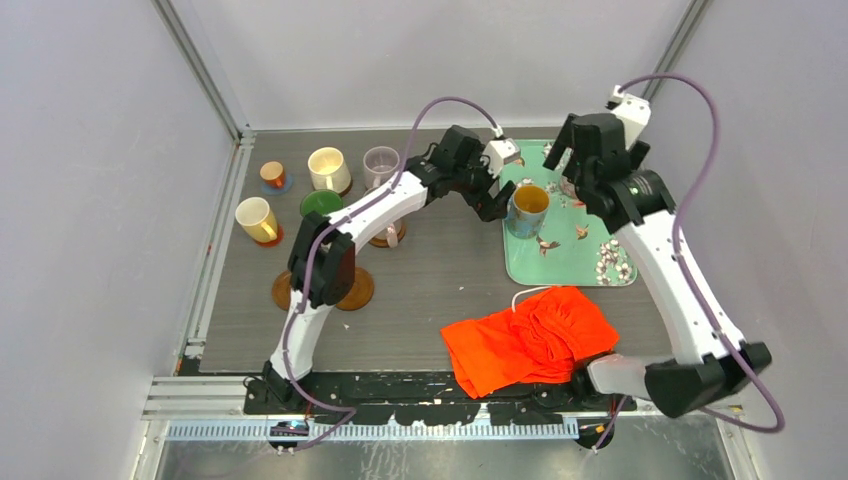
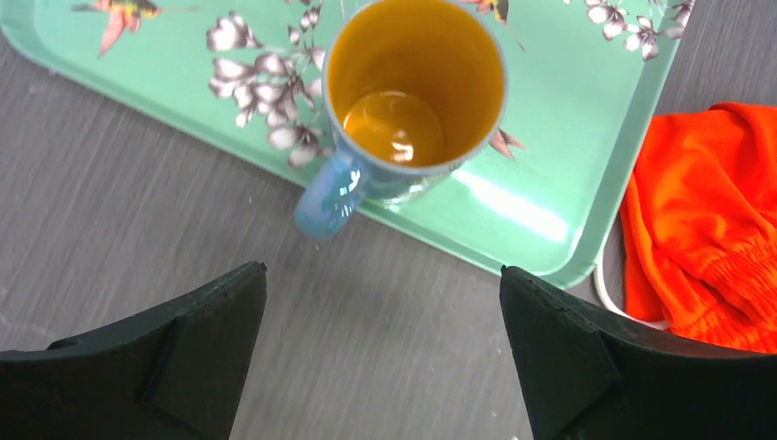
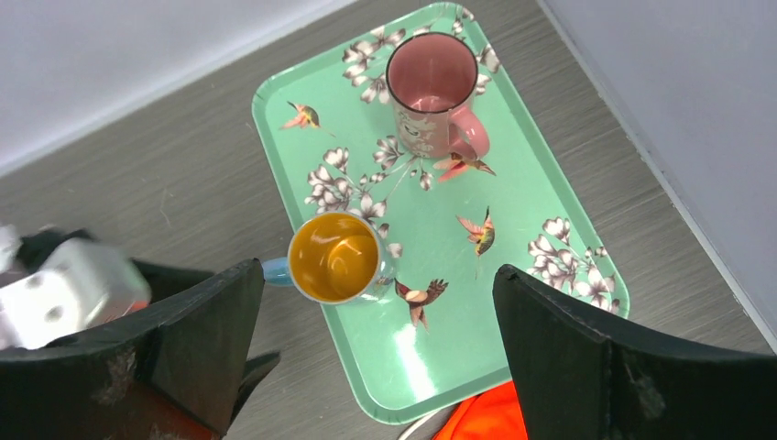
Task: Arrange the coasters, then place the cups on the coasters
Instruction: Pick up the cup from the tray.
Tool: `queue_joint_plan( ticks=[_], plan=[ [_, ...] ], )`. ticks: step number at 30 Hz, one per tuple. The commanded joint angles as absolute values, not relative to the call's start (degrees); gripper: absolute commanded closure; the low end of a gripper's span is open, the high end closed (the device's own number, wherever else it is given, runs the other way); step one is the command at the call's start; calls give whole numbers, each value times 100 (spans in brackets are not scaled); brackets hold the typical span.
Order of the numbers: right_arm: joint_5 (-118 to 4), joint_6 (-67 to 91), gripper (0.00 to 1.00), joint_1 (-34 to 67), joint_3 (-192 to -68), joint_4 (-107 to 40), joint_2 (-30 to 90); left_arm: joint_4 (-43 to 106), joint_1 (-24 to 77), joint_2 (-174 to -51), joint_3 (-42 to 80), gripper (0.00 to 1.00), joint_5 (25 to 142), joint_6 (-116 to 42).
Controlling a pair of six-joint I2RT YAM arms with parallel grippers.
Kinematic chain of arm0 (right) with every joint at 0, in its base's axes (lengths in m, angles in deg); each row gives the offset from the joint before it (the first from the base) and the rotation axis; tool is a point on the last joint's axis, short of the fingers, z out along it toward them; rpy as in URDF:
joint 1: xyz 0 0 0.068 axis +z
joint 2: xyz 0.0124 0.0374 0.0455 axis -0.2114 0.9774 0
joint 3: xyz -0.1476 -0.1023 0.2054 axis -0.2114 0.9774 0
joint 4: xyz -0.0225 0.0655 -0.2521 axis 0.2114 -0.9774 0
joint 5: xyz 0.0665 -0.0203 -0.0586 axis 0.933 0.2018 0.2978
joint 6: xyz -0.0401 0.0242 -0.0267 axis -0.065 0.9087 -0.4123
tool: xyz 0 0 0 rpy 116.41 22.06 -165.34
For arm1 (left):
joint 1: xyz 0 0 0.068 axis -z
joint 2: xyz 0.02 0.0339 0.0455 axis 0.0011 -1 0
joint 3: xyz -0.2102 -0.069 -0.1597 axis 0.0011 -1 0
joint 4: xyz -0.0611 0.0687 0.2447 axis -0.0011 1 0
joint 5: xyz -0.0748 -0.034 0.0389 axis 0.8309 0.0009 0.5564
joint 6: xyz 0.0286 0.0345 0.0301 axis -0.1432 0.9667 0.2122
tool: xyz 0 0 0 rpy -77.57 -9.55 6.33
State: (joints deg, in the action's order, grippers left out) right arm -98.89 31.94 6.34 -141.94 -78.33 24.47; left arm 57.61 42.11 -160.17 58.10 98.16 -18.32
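Teal tray (image 3: 431, 367) carries two mugs: the blue mug (image 2: 412, 92), orange inside, stands at its left edge with the handle overhanging, and the pink mug (image 3: 431, 92) stands farther back. Your left gripper (image 2: 383, 275) hovers wide open and empty just beside the blue one. Your right gripper (image 3: 376, 270) hangs above, equally open and empty. Six cups (image 1: 328, 168) and two wooden coasters (image 1: 355, 290) sit far left, with bare tabletop (image 1: 440, 270) between them and the tray.

Two cups (image 3: 334, 257) on tray (image 3: 431, 344), right — cloth (image 1: 530, 340) nearer

Glossy glazed blue cup (image 2: 412, 101), shiny orange inside, on a smooth, glossy green tray (image 2: 568, 119). Matt grey table (image 2: 119, 211) with fine wood-like grain. Soft orange cloth (image 2: 715, 211), ribbed at one edge. Matt black plastic-looking jaws
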Motion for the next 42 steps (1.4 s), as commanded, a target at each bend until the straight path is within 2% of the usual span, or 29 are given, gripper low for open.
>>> queue_joint_plan(
  ticks=[1,8,16,20,28,33,42],
  plan=[
    [-10074,3415,0,627,-14056,-7853,1709,5885,4251,-16633,6618,0,10395,-1279],
    [-10079,3323,0,619,-13921,-7884,1092,6388,4281,-17561,7853,0,10587,-1055],
    [-10114,3268,0,618,-13829,-7866,988,6678,4519,-17930,8205,0,10752,-1154],
    [-10087,3259,0,624,-13803,-7834,963,6616,4656,-17762,7896,6,10666,-1277],
    [-10097,3234,0,623,-13735,-7790,879,6280,4849,-17245,7023,28,10098,-1747],
    [-10109,3207,0,625,-13708,-7760,834,5880,4918,-17083,6748,31,9459,-2005],
    [-10148,3181,0,622,-13594,-7785,730,6177,5136,-17407,7312,42,8405,-2087]
  ],
)
